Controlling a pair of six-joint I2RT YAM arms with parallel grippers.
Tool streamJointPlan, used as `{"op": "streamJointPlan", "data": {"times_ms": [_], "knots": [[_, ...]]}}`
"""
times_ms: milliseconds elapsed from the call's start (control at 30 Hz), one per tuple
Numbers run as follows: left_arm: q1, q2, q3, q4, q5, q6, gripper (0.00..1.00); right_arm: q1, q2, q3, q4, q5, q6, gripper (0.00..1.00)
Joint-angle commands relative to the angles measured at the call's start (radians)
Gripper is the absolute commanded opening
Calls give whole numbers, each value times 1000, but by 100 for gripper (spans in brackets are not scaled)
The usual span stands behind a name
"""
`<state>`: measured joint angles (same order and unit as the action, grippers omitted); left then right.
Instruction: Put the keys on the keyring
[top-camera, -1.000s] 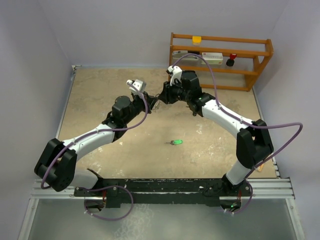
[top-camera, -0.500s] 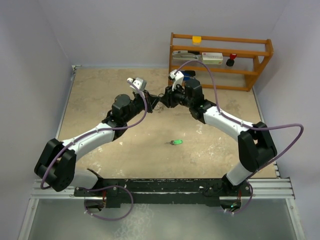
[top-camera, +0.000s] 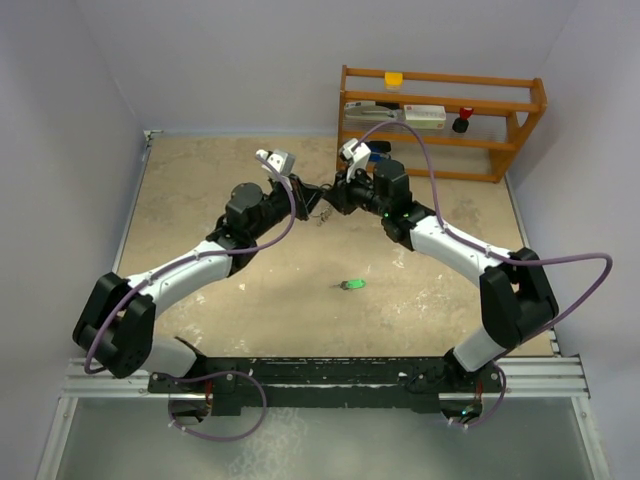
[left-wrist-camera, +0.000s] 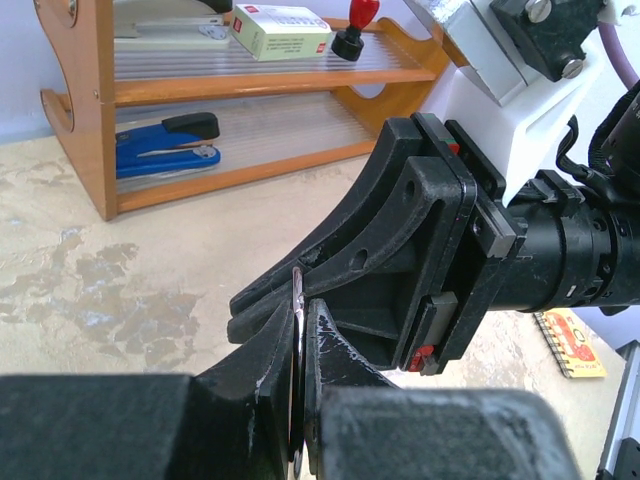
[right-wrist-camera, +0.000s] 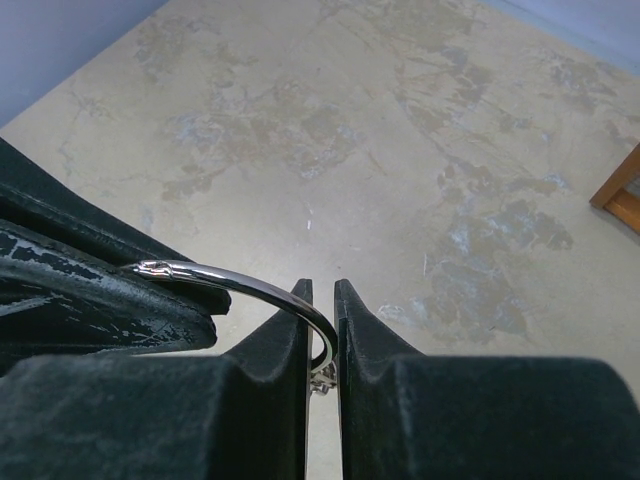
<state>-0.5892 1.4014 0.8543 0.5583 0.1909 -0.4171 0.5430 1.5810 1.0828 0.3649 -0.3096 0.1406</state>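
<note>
The keyring (right-wrist-camera: 250, 283) is a thin silver wire ring held in the air between both grippers over the far middle of the table. My left gripper (left-wrist-camera: 300, 312) is shut on it, with the ring edge-on between its pads. My right gripper (right-wrist-camera: 320, 297) faces the left one, its jaws closed narrowly onto the ring's other side. In the top view the left gripper (top-camera: 303, 190) and right gripper (top-camera: 333, 195) nearly touch, and small silver keys (top-camera: 322, 213) dangle below them. A green-headed key (top-camera: 351, 285) lies alone on the table nearer the bases.
A wooden shelf rack (top-camera: 440, 120) stands at the back right, holding a blue stapler (left-wrist-camera: 165, 145), a small box (left-wrist-camera: 280, 30) and a red-topped item (left-wrist-camera: 355, 25). A yellow booklet (left-wrist-camera: 570, 342) lies on the table by the right wall. Walls enclose the table.
My right gripper's jaws have closed in on the keyring, and the right wrist has shifted slightly. The left gripper keeps its grip and has barely moved. The green key lies where it was.
</note>
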Motion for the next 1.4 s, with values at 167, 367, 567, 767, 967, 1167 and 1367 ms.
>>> {"op": "streamJointPlan", "data": {"times_ms": [167, 367, 567, 767, 967, 1167, 1367], "knots": [[0, 14, 54, 15, 6, -14, 0, 2, -74, -25, 101, -7, -3, 2], [2, -5, 58, -28, -55, 6, 6, 3, -85, -35, 90, 3, 4, 0], [10, -59, 31, -26, -146, 11, 23, 1, -94, -35, 68, 6, 22, 0], [15, -150, -31, 13, -234, 21, 45, 2, -99, -38, 73, 12, 28, 0], [20, -264, -137, 76, -347, 25, 59, -1, -96, -14, 43, 16, 25, 0], [24, -331, -251, 148, -414, 20, 70, -25, -94, 36, -27, -17, 24, 0], [26, -273, -296, 237, -290, 64, 70, -54, -87, 113, -128, -61, 37, 0]]}}
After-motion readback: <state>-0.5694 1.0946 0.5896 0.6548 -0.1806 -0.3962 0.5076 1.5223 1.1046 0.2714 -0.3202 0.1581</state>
